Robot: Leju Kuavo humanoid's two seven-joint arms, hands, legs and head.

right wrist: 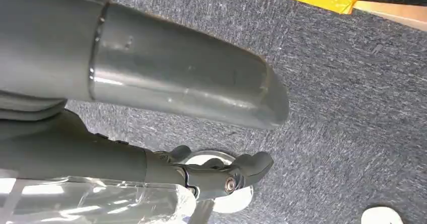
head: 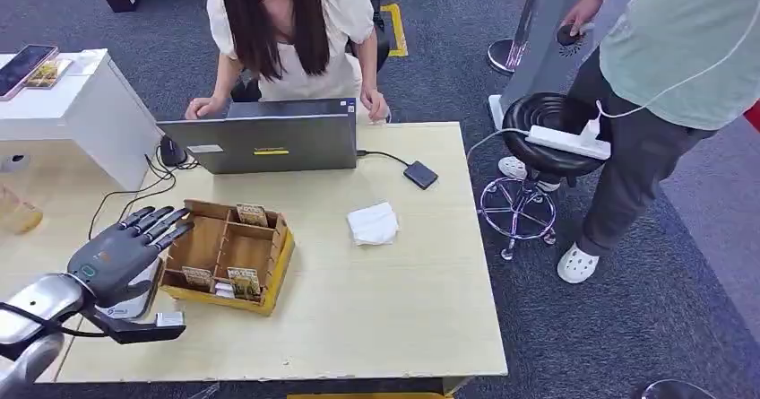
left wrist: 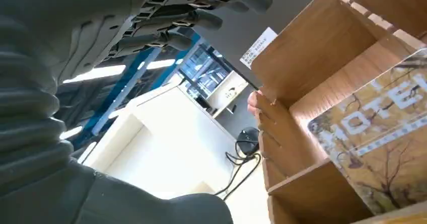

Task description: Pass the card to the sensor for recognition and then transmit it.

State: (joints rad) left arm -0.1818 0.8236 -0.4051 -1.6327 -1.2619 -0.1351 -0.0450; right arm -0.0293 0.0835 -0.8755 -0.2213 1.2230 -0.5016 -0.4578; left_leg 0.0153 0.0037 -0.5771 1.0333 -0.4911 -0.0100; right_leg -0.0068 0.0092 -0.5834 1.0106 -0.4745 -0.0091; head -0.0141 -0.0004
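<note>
The worktop [head: 403, 309] runs out of the head view at its left edge. On its far side a person's face is cut off by the top of the picture, and that person's lower arms show on either side of an open laptop; a second person stands off to the right, seen only from the chest down. Just right of the left robot hand [head: 121, 247] sits a wooden box [head: 231, 255] with compartments. The left robot hand hovers beside it with fingers [head: 157, 222] straight and spread, holding nothing, its fingertips at the box's left wall. Cards [head: 243, 281] stand in the near compartments and another card [head: 252, 214] in a far one; their print is too small to read from the head, though the left wrist view shows one card [left wrist: 382, 148] close, partly cut by the edge. A white device under the left robot hand is mostly hidden. The right robot hand [right wrist: 221, 176] hangs over carpet, fingers curled; whether it holds something cannot be told. Further right lies a folded tissue [head: 372, 223].
</note>
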